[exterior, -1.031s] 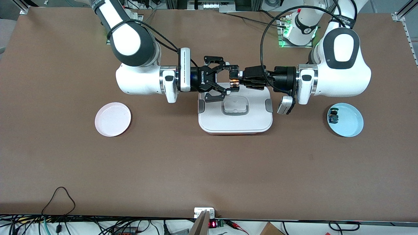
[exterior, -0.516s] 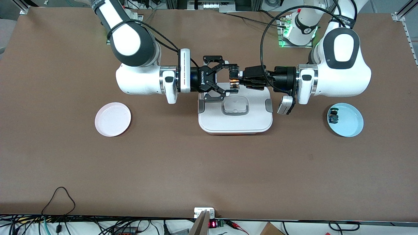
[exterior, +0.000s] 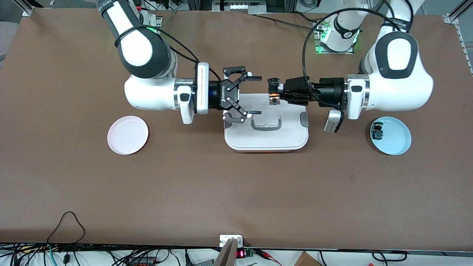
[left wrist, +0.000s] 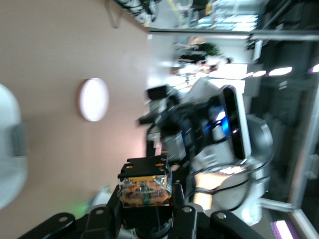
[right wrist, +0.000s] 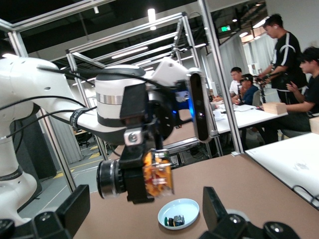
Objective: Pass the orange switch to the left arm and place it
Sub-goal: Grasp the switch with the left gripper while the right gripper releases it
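The arms have drawn apart over the box (exterior: 266, 127) (mid-table). The left gripper (exterior: 275, 91) is still pinching the orange switch (exterior: 274, 96); the right gripper (exterior: 254, 95) is hanging spread wide, empty.

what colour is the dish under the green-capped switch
Pale blue dish, clearest in the front view.

A wide brown worktop (exterior: 236, 192) carries three things in a row. The white box (exterior: 266, 127), lid clipped on, sits in the middle of that row. A pink plate (exterior: 127, 135) lies well away from the box toward the right arm's end, and a light blue plate (exterior: 391, 135) lies well away from it toward the left arm's end, with a small switch (exterior: 377, 133) resting in it.
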Tool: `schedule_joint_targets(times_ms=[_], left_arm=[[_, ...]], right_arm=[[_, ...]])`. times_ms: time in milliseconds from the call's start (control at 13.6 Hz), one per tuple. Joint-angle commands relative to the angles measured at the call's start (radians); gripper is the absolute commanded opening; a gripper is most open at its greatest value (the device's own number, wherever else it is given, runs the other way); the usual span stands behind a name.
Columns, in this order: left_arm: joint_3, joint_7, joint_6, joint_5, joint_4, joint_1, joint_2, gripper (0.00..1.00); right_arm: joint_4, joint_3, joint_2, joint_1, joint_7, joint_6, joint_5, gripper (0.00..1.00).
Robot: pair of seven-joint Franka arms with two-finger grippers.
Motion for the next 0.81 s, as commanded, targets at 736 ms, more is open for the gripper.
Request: schedule_joint_targets(times_ms=[736], left_arm=[[-0.003, 0.591, -0.232, 1.266, 0.146, 0.152, 0.115, 0.15]], right_arm=[[-0.121, -0.244, -0.084, -0.052, 0.536, -0.226, -0.421, 1.0]])
